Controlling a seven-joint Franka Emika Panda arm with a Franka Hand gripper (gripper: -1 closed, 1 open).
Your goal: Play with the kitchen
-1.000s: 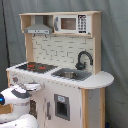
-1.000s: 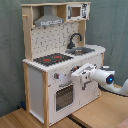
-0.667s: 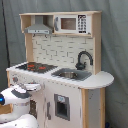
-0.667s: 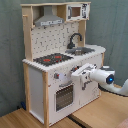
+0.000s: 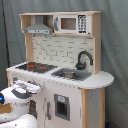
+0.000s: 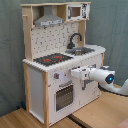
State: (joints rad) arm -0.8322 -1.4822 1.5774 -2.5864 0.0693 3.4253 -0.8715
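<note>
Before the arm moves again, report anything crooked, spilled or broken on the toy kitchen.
Nothing stands out. The kitchen stands upright, with its hob, sink, faucet, hood and microwave seated squarely. No spill or damage shows. The gripper sits at the front panel.

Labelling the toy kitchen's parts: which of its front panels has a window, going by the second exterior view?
The oven door below the hob: it alone has a dark window; the door beside it has a grey dispenser panel.

The gripper has only opened and turned a little: in both exterior views the gripper (image 5: 31, 88) (image 6: 80, 75) sits at the same spot against the kitchen (image 5: 70, 95) (image 6: 40, 85) front, lower frame.
</note>
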